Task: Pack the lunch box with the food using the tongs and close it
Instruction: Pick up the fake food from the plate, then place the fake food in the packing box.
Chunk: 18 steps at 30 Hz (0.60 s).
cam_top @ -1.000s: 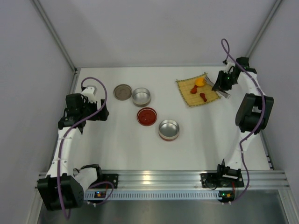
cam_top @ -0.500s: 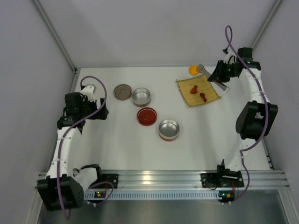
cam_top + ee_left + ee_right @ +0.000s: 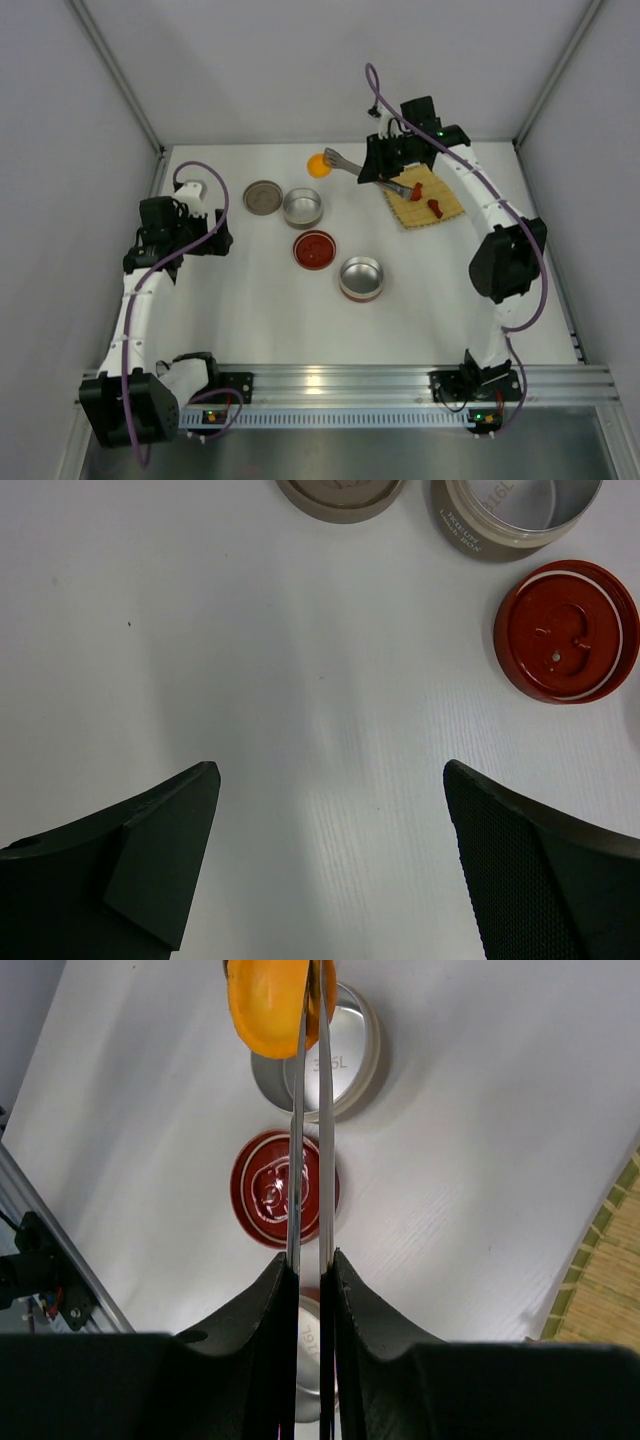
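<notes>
**White table, orange piece in the air: carrying step**

White tabletop and plain grey walls give you a clean view of everything. Your right gripper (image 3: 385, 172) is clenched on the middle of the tongs (image 3: 358, 166). In the right wrist view both tong arms lie pressed almost together between the black fingers (image 3: 262, 1305). Their tips pinch the orange piece (image 3: 319, 165), which hangs above the table, lifted off the bamboo mat (image 3: 447, 207). The two dark red pieces (image 3: 417, 188) lie on that mat, not yet taken.

Your left gripper (image 3: 328, 780) is spread wide above bare table and holds nothing.

I judge that the step in hand is to carry the first piece of food to the lunch box. From the wrist camera the orange piece appears just in front of the silver bowl (image 3: 350, 1055), which stands beside the tan lid (image 3: 262, 196). From the top camera the orange piece looks a little beyond the bowl's far rim. I cannot tell if it is exactly over the opening.

For the next move, you should bring the tips over the middle of this bowl, go down low, and only then loosen the grip. The orange piece is round, so if you release it high it may bounce out. The red lid (image 3: 315, 249) and the second silver bowl (image 3: 361, 277) wait nearer to you.
</notes>
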Available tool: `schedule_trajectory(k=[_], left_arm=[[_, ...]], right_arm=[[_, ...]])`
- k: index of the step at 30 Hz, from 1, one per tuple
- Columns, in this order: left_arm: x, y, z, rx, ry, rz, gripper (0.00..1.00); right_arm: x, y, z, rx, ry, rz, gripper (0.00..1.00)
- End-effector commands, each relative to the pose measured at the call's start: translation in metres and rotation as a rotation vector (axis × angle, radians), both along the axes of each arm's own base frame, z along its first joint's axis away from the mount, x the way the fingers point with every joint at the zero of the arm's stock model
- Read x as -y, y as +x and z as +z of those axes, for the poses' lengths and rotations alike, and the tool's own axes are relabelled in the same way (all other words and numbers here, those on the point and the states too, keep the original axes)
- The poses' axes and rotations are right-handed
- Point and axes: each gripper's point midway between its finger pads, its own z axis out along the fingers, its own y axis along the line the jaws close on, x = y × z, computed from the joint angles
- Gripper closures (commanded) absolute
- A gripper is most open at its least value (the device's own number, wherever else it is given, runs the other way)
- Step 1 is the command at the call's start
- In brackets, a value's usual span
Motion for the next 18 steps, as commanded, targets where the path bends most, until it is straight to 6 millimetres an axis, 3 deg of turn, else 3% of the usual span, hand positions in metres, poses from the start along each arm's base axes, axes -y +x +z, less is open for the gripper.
schedule_trajectory(k=[1, 8, 18], left_arm=[[0.002, 0.007, 0.014, 0.042, -0.016, -0.006, 0.02], [0.002, 0.008, 0.013, 0.042, -0.020, -0.001, 0.02], [0.002, 0.008, 0.007, 0.039, -0.026, 0.006, 0.02]], right_arm=[[-0.019, 0.011, 0.003, 0.062, -0.026, 0.017, 1.00], [-0.056, 0.006, -0.022, 0.051, -0.084, 0.086, 1.00], [-0.074, -0.006, -0.062, -0.003, -0.131, 0.132, 1.00]])
